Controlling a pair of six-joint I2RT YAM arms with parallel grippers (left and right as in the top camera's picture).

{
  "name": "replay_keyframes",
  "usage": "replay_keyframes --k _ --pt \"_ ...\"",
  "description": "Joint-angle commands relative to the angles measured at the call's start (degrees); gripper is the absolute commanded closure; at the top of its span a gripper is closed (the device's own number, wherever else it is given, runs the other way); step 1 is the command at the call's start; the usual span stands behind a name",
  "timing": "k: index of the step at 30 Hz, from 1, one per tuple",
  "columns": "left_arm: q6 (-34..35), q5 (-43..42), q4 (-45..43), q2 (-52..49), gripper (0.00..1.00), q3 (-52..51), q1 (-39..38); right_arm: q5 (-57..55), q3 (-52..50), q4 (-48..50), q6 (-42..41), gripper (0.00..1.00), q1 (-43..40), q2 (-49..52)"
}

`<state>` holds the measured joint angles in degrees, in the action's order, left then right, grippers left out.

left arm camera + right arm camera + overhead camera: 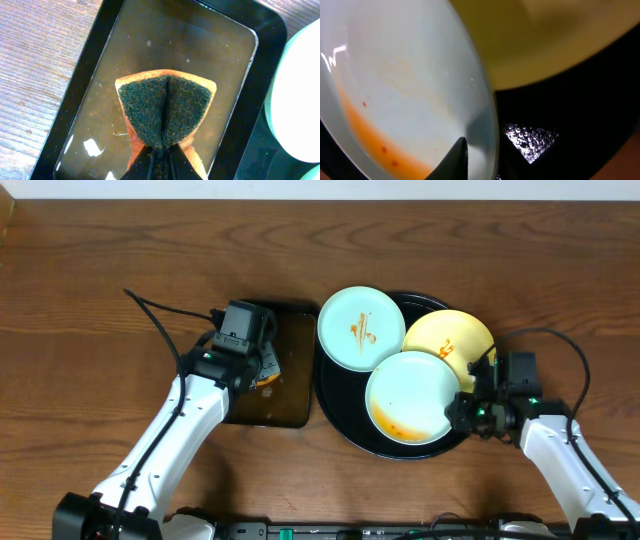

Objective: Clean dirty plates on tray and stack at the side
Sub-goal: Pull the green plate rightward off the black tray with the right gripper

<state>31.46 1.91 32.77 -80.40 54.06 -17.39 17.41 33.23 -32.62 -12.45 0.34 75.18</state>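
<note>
The round black tray (340,408) holds three plates. A mint plate (360,328) with orange streaks lies at its back left, a yellow plate (450,338) at the back right, and a mint plate (412,395) with an orange smear in front. My right gripper (463,409) is at the front plate's right rim. In the right wrist view one dark finger (454,160) lies over that plate (410,85) just inside its rim, and the other finger is hidden. My left gripper (161,154) is shut on a folded orange-and-green sponge (165,107).
A rectangular dark tray (95,60) with a film of brownish water lies left of the round tray, under the sponge. Brown wooden table (90,300) surrounds everything. The left arm's cable (160,315) loops over the table at the left.
</note>
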Motion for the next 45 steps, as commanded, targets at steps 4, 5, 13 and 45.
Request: replay_keyframes --k 4,5,13,45 --pt "-0.4 1.1 0.0 -0.1 0.92 -0.3 0.2 1.0 -0.7 0.6 -2.4 0.88 -0.3 -0.2" --pt "-0.4 1.1 0.0 -0.1 0.92 -0.3 0.2 1.0 -0.7 0.6 -2.8 0.91 -0.3 -0.2" --pt "-0.4 1.1 0.0 -0.1 0.92 -0.3 0.2 1.8 -0.7 1.7 -4.9 0.99 -0.3 -0.2" --pt "-0.4 1.1 0.0 -0.1 0.92 -0.3 0.2 -17.4 24.4 -41.2 -4.1 0.99 -0.3 -3.9"
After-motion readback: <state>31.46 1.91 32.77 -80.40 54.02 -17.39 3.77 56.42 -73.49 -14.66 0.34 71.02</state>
